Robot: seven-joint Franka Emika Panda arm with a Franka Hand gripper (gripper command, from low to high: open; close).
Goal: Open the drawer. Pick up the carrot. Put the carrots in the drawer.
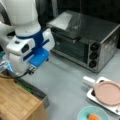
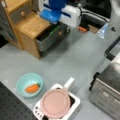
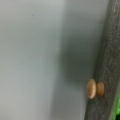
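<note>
The grey drawer [image 2: 50, 38] of the wood-topped cabinet [image 2: 30, 25] stands pulled out, and something green lies inside it [image 1: 25, 87]. My gripper [image 2: 57, 20] hangs just above the open drawer in both front views [image 1: 31, 68]; its fingers are hidden by the blue and white hand. The wrist view shows mostly the grey table, with the drawer front [image 3: 107, 50] and its wooden knob [image 3: 93, 88] close on the right. The orange carrot [image 2: 32, 88] lies in a teal bowl [image 2: 25, 80], far from the gripper, also seen at a front view's bottom edge [image 1: 93, 117].
A white stove [image 2: 75, 100] with a pink pan [image 2: 55, 103] sits beside the bowl. A toaster oven [image 1: 85, 40] stands on the grey table [image 1: 65, 85]. The cabinet's upper drawer [image 2: 21, 13] is closed. A small orange object [image 2: 82, 29] lies past the cabinet.
</note>
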